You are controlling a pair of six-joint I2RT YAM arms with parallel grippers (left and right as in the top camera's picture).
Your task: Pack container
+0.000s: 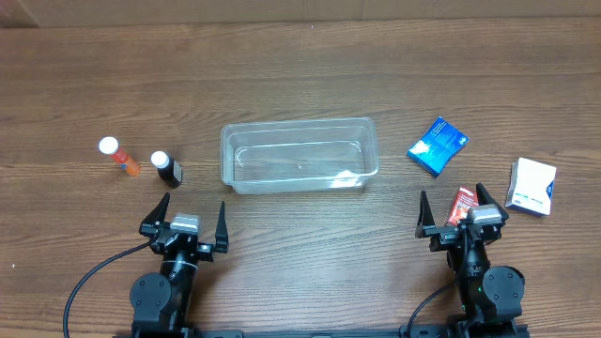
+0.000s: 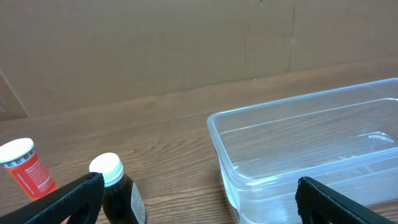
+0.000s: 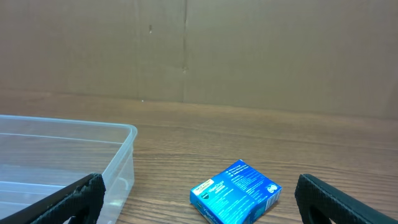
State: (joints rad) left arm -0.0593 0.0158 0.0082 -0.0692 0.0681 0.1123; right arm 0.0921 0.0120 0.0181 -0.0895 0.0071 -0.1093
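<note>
The clear plastic container sits empty at the table's middle; it also shows in the left wrist view and the right wrist view. A dark bottle with a white cap and an orange tube with a white cap stand to its left. A blue box, a red box and a white box lie to its right. My left gripper is open and empty, near the front edge. My right gripper is open and empty, next to the red box.
The wooden table stretches back to a brown cardboard wall. Black cables run from both arm bases at the front edge.
</note>
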